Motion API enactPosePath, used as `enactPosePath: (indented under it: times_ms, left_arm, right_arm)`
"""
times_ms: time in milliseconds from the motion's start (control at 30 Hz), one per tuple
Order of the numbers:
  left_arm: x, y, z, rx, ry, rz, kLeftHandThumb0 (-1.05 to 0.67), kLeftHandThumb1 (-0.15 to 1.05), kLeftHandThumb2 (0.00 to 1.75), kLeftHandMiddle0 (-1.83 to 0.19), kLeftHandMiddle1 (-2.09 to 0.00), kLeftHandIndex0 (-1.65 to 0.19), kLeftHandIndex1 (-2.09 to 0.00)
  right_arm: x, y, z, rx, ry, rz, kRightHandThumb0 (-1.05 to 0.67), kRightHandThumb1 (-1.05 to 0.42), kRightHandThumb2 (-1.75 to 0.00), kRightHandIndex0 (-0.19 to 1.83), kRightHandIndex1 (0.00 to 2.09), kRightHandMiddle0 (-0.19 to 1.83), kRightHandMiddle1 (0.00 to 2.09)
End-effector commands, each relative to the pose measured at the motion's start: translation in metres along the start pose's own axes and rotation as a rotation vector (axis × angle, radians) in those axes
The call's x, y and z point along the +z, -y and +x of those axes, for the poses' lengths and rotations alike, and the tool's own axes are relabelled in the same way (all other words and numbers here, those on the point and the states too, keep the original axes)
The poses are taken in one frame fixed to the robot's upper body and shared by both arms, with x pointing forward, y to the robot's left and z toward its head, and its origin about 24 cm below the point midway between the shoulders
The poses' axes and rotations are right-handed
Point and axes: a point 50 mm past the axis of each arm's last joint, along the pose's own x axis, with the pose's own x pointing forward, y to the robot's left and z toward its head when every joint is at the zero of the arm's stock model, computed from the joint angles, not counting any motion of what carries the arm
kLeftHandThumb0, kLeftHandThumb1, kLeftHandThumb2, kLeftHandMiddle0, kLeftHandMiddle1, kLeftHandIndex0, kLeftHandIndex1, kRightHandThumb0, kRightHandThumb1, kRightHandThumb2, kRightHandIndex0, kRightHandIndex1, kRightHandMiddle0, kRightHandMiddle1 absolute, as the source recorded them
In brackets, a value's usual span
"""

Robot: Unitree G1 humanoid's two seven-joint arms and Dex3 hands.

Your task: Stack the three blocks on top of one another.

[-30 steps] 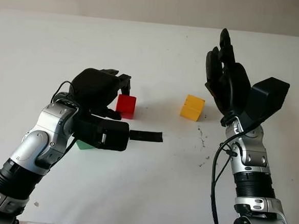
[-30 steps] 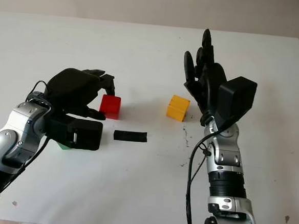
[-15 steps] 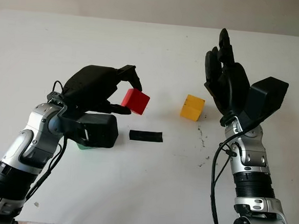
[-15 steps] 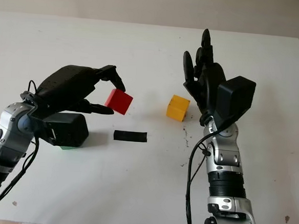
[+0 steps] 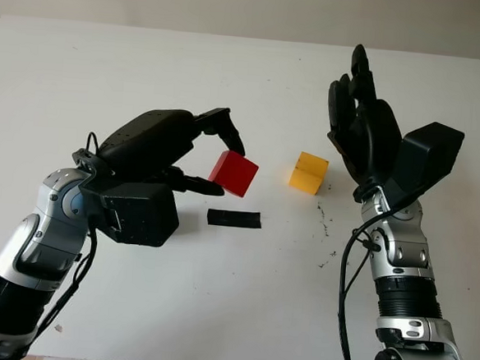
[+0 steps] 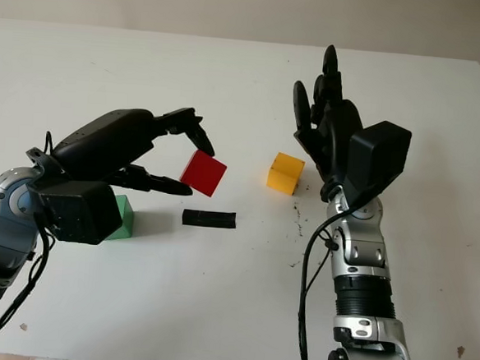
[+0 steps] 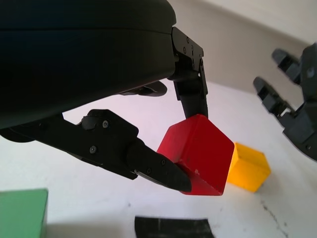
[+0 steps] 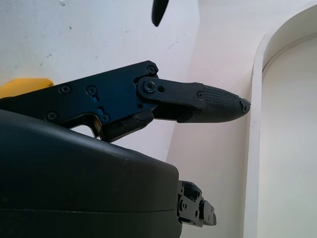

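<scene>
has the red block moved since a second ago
Yes. The left hand has lifted the red block off the table and carried it toward the yellow block; it now hangs above the black strip.

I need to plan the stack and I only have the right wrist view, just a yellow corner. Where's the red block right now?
Observer: The left hand holds the red block pinched in its fingertips, lifted above the table.
Operator: And the green one?
Observer: The green block sits on the table beside the left arm.
Operator: Is the right hand busy?
Observer: No, the right hand is open and raised beside the yellow block.
</scene>
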Motion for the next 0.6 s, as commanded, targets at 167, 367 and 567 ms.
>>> enactPosePath:
  times_ms: [167,367,567]
  left_arm:
    - [0.006,0.017,-0.002,-0.063,-0.034,0.010,-0.29,0.97,0.05,-0.20,-0.03,-0.36,-1.49]
    - [0.005,0.033,-0.004,-0.004,-0.056,0.050,-0.31,0.96,0.05,-0.22,-0.05,-0.41,-1.51]
    - [0.004,0.048,-0.004,0.009,-0.067,0.024,-0.31,0.98,0.05,-0.20,-0.04,-0.36,-1.58]
  right_arm:
    - [0.007,0.001,0.000,-0.003,0.023,-0.008,-0.69,-1.05,-0.53,-0.19,0.00,-0.19,0.00]
    - [0.007,0.001,0.000,-0.007,0.022,-0.014,-0.69,-1.05,-0.53,-0.19,0.00,-0.19,0.00]
    - [0.007,0.000,0.000,-0.006,0.023,-0.005,-0.70,-1.05,-0.52,-0.19,0.00,-0.19,0.00]
